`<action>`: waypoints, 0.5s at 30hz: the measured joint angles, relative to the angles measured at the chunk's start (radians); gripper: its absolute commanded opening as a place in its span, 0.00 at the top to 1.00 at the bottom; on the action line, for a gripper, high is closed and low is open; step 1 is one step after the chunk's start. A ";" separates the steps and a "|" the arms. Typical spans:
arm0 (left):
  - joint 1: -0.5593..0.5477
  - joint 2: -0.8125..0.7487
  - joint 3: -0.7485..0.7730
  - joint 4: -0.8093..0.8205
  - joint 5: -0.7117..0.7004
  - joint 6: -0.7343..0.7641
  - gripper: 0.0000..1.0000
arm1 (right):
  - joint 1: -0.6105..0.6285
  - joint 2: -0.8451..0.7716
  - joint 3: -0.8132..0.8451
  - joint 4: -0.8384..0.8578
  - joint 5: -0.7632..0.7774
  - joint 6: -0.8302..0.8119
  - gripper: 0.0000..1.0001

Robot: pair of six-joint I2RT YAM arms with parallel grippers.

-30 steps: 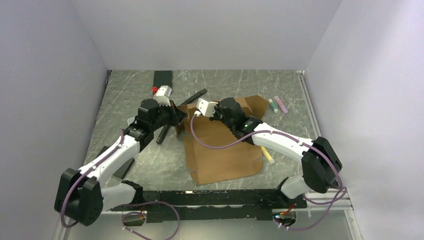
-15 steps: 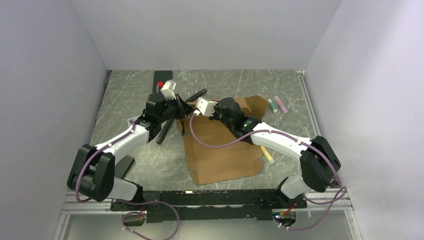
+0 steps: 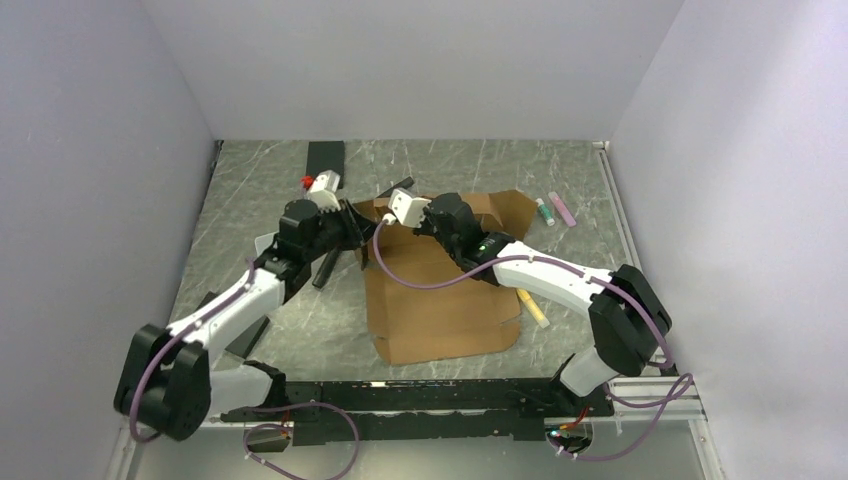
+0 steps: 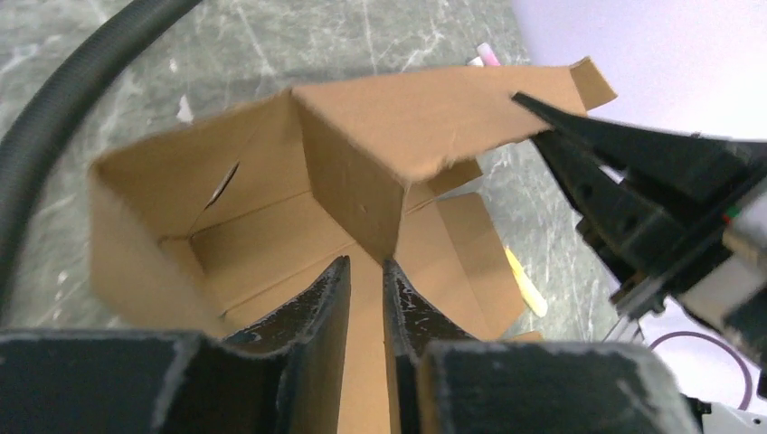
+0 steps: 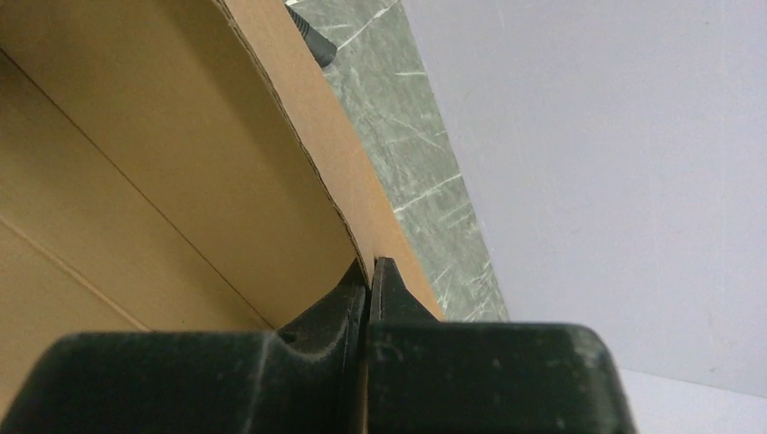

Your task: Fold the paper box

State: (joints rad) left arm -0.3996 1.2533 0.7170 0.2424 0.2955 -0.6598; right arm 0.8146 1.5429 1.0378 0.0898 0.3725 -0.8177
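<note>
The paper box, brown cardboard, lies mid-table with its rear part raised. My right gripper is shut on the top edge of the raised rear flap; in the right wrist view its jaws pinch the cardboard edge. My left gripper is at the box's rear left corner. In the left wrist view its fingers stand a narrow gap apart inside the box, just below the lower corner of a folded inner flap, with nothing between them. The right gripper also shows there.
A black corrugated hose lies left of the box, also in the left wrist view. A small black flat block sits at the back. Two markers lie at the right, and a yellow one by the box's right edge.
My left arm reached up and back, then came down to the box's rear left corner. My right gripper drew the rear flap back and left; the box slid slightly left.
</note>
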 measured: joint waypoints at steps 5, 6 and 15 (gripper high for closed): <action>-0.001 -0.121 -0.103 -0.046 -0.097 0.019 0.70 | 0.000 0.003 0.003 -0.002 0.004 0.011 1.00; -0.001 -0.124 -0.117 -0.050 -0.117 0.021 0.71 | 0.000 0.003 0.004 -0.002 0.004 0.014 1.00; -0.001 -0.079 -0.157 -0.098 -0.276 0.045 0.71 | 0.000 0.006 0.009 -0.006 0.006 0.026 1.00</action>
State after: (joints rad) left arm -0.4004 1.1748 0.5602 0.1444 0.0196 -0.6151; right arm 0.8150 1.5486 1.0466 0.0834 0.3782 -0.7914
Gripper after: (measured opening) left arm 0.285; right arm 0.018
